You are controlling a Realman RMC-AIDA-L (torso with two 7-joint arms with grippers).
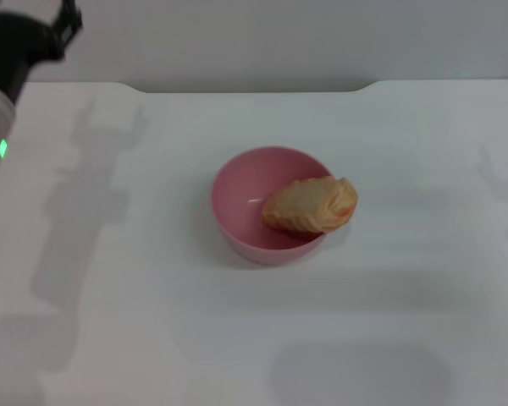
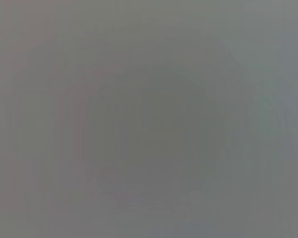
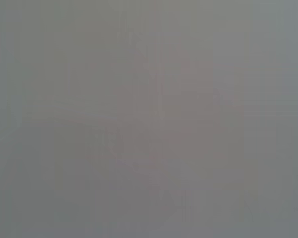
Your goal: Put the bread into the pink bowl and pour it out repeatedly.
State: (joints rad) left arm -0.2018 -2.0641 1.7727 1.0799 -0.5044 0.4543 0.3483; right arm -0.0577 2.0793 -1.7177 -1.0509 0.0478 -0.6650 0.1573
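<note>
Surface: white desk (image 1: 152,321), pale wall along its far edge.
Bowl: pink bowl (image 1: 241,199) upright mid-desk, well apart from every edge.
Bread: bread (image 1: 311,205) propped on the bowl's right rim, partly inside, one end overhanging.
Left arm: left gripper (image 1: 63,25) raised over the far left corner; fingers open.
Right arm: out of view.
Wrist views: blank grey.

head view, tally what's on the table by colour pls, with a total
pink: 1, the pink bowl
orange-brown: 1, the bread, lying in the bowl against its right rim
total: 2, on the white table
</note>
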